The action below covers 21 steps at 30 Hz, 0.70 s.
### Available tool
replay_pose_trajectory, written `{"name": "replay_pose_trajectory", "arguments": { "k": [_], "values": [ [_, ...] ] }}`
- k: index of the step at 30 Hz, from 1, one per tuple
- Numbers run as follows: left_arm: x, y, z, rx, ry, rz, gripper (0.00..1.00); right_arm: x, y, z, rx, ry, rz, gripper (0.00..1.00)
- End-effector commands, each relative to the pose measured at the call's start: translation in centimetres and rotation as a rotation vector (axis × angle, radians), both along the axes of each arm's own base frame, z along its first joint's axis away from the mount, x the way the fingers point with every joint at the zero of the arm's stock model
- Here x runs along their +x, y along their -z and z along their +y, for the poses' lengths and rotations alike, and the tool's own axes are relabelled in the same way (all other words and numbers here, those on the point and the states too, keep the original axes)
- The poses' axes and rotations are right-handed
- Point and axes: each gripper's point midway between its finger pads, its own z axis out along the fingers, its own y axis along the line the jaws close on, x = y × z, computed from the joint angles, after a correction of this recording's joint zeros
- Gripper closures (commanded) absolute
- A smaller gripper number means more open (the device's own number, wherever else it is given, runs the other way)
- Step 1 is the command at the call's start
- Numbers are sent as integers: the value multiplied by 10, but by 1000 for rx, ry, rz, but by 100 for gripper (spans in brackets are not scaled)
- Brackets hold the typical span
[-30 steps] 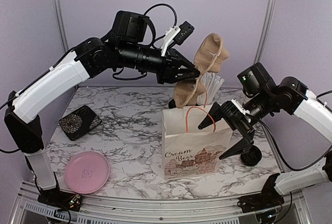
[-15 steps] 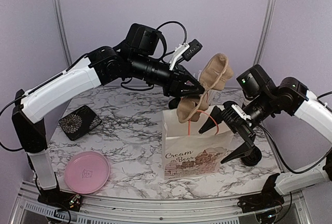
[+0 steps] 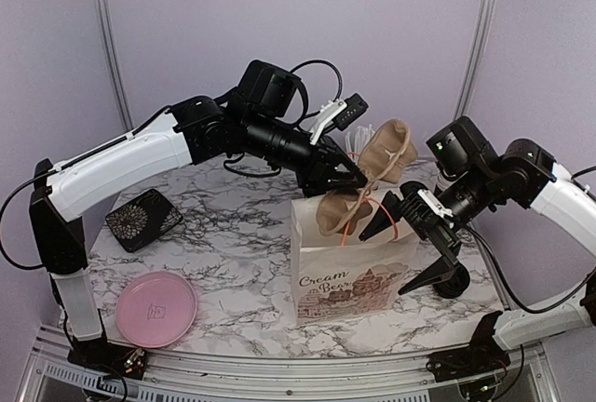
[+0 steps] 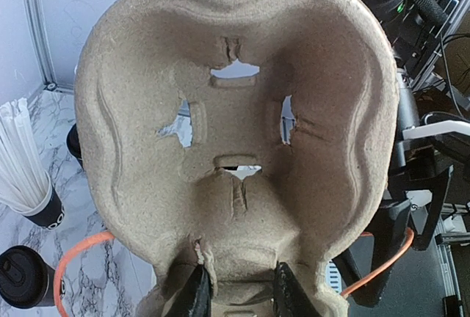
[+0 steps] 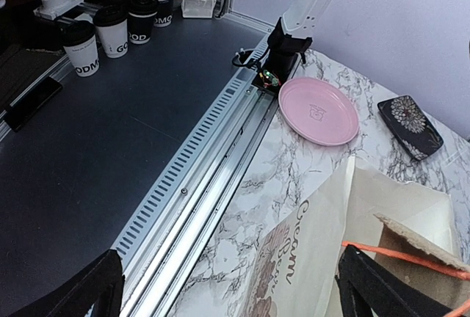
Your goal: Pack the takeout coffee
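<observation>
Marble table [image 3: 233, 225], purple walls. Left gripper [image 3: 358, 179] clamped on carrier [image 3: 386, 151], low end at bag [image 3: 349, 272] mouth. Right gripper [image 3: 402, 251] wide open, empty. Coffee [image 4: 22, 277] on table, lower left of left wrist view. Guessing carrier-seating step, next needs straight push down

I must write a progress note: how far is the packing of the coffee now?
Done: the paper bag stands open. In hand: the left gripper holds the cardboard cup tray, lower end at the bag's mouth; the right gripper is open beside it. Left: the lidded coffee cup is on the table, unpacked.
</observation>
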Motion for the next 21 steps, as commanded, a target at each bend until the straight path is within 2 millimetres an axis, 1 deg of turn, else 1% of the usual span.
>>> {"name": "replay_pose_trajectory", "arguments": {
  "k": [1, 3, 5, 9, 11, 15, 16, 19, 21],
  "values": [
    [-7, 11, 1, 31, 16, 12, 73, -9, -12, -4, 26, -24, -18, 1],
    [-5, 18, 3, 63, 1, 4, 73, -9, -19, -5, 35, -21, -35, 1],
    [-7, 19, 5, 76, 1, -3, 73, -6, -23, -5, 37, -9, -57, 1],
    [-11, 8, 9, 66, -4, -32, 73, -5, -33, -7, 39, 4, -77, 1],
    [-12, 2, 11, 58, -11, -46, 73, -3, -49, -11, 48, 27, -108, 1],
    [-16, -5, 17, 51, -11, -59, 73, 11, -96, -28, 113, 122, -205, 1],
    [-17, -7, 17, 47, -7, -63, 73, 14, -104, -31, 125, 144, -232, 1],
    [-22, -11, 18, 42, 0, -73, 73, 26, -125, -38, 146, 224, -307, 1],
    [-25, -12, 17, 41, 3, -80, 73, 40, -133, -41, 147, 305, -338, 1]
  ]
}}
